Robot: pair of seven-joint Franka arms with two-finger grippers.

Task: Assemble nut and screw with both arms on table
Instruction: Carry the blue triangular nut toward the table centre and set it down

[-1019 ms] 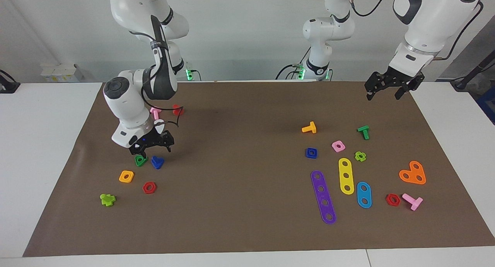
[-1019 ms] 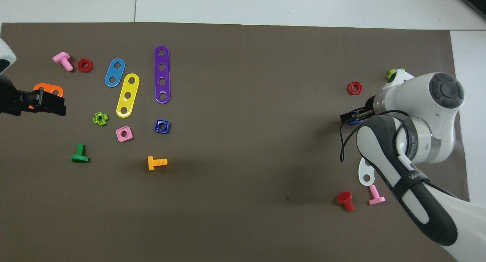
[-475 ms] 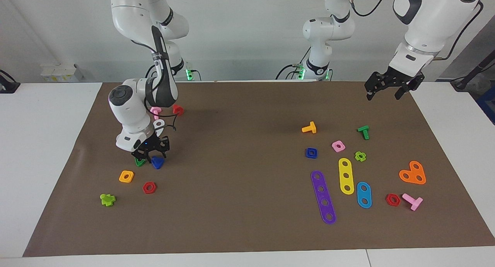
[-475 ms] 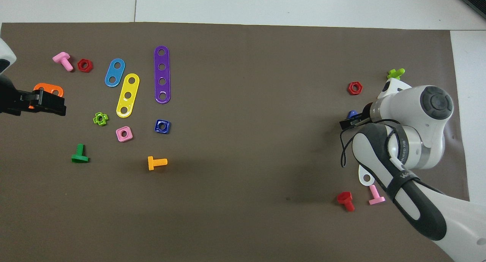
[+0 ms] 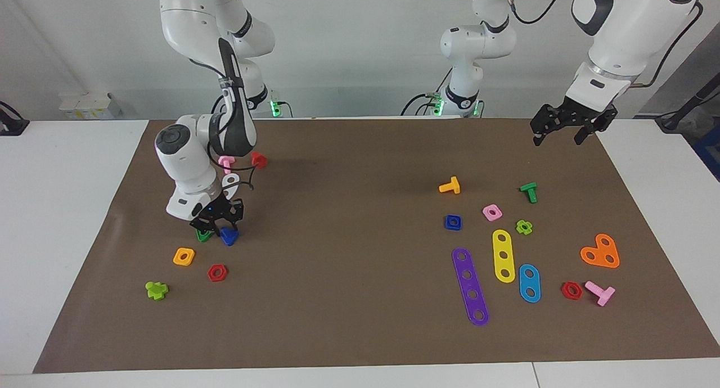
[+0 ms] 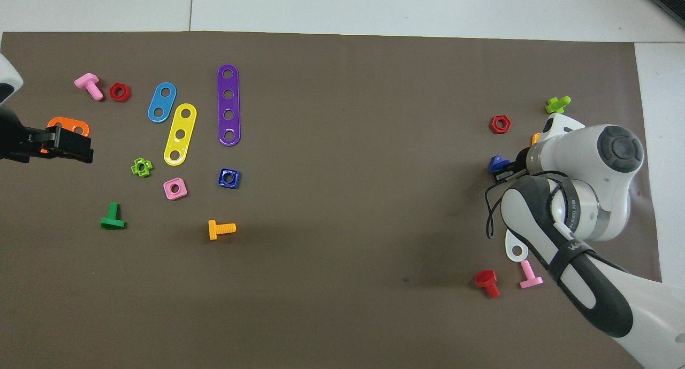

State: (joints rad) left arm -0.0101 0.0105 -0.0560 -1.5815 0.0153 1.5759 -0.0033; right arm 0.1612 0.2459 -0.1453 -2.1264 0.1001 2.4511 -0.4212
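While the right arm bent steeply down over its own end of the bench (image 5: 360, 343), its wrist pointed at the brown mat (image 5: 349, 168) and the right gripper (image 5: 216, 224) sat low on the screw (image 5: 229, 236) — the dark-blue piece with the triangular head, which lay on the mat just beside the green triangular nut (image 5: 202, 235). Its fingers stood on either side of the screw, narrowed around it, though whether they already pinched it I cannot tell. In the overhead view the right gripper (image 6: 502, 171) showed only its black tip from under the white wrist, with the screw (image 6: 496, 162) poking out beside it. The orange square nut (image 5: 184, 256) and a red hex nut (image 5: 217, 273) lay farther from the robots than the screw.

The left arm waited, raised over the mat's corner at its own end, the left gripper (image 5: 565, 126) hanging with its fingers spread wide and holding nothing. The nut (image 5: 453, 222) — dark blue, square, with a round hole — rested flat on the mat toward the left arm's end, near the pink square nut (image 5: 492, 212) and nearer to the robots than the purple strip (image 5: 470, 286).

Compared with a second earlier, the right gripper had dropped from just above the green nut and shifted sideways onto the screw, and its fingers had drawn in from fully spread. The left arm had not moved, and the nut lay where it had been.
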